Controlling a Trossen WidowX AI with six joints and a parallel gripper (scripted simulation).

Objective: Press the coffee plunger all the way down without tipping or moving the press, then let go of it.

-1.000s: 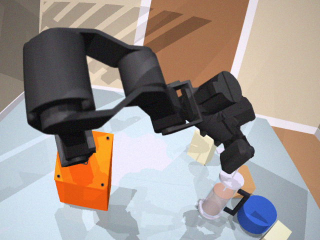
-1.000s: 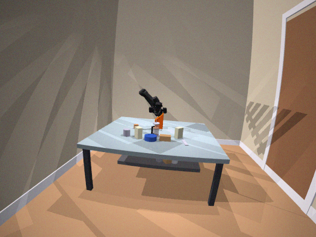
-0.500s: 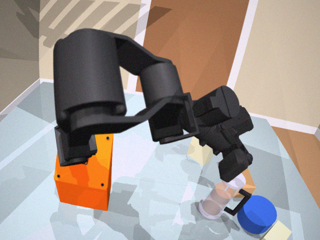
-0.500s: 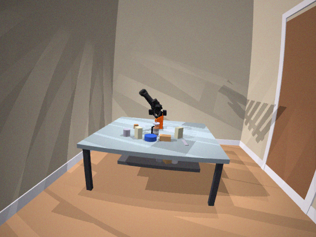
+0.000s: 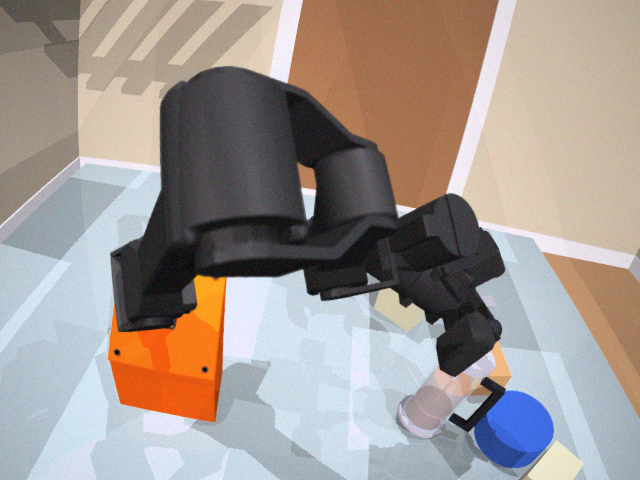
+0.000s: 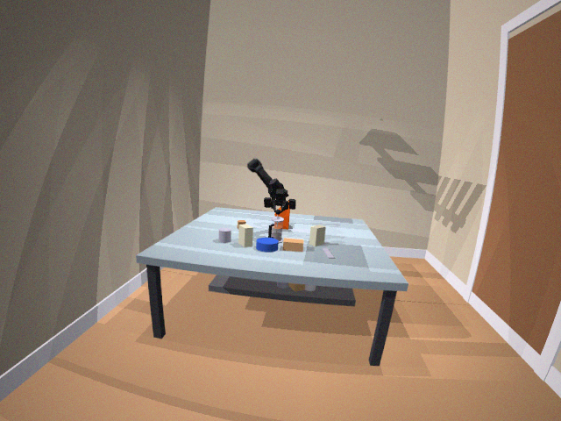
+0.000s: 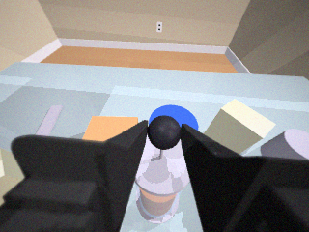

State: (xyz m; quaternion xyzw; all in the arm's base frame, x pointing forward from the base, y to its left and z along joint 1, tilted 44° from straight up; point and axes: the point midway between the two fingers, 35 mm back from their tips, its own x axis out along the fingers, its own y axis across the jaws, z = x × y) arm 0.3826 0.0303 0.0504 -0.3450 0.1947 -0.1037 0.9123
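Tool (image 7: 164, 131) clamped on the plunger knob (image 7: 164, 133), straight over the upright press (image 5: 433, 405). Blue disc (image 5: 513, 428) touches the press handle at 3 o'clock, orange block (image 7: 110, 128) near, surface (image 6: 349, 267) edge well apart.

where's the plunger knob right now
In the wrist view the black plunger knob sits centre frame, clamped between the tool fingers, directly above the press lid.
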